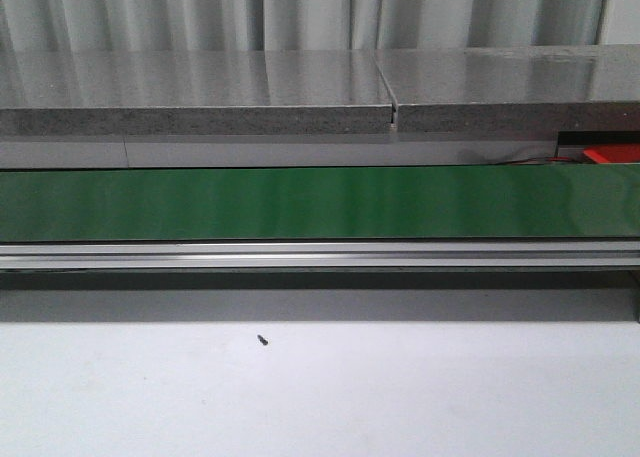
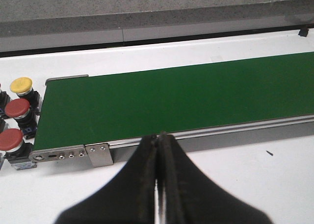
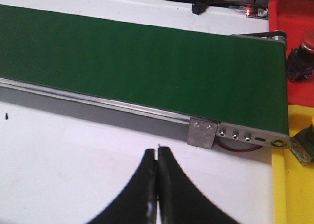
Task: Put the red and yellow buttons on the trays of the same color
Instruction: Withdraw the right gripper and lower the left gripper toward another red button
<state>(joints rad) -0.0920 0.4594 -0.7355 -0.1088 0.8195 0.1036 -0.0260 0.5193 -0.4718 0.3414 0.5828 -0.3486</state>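
In the left wrist view, one yellow button (image 2: 21, 85) and two red buttons (image 2: 17, 108) (image 2: 11, 139) stand on the white table just off the end of the green conveyor belt (image 2: 171, 101). My left gripper (image 2: 160, 136) is shut and empty, held high above the table. The right wrist view shows a red tray (image 3: 289, 13) with a red-capped button (image 3: 305, 50) on it, and a yellow tray (image 3: 294, 185) holding a partly cut-off button body (image 3: 305, 146). My right gripper (image 3: 157, 149) is shut and empty over the white table. Neither gripper shows in the front view.
The green belt (image 1: 300, 205) runs across the front view with a metal rail (image 1: 300, 254) along its near side. A small black screw (image 1: 262, 340) lies on the white table. A corner of the red tray (image 1: 612, 154) shows at the far right.
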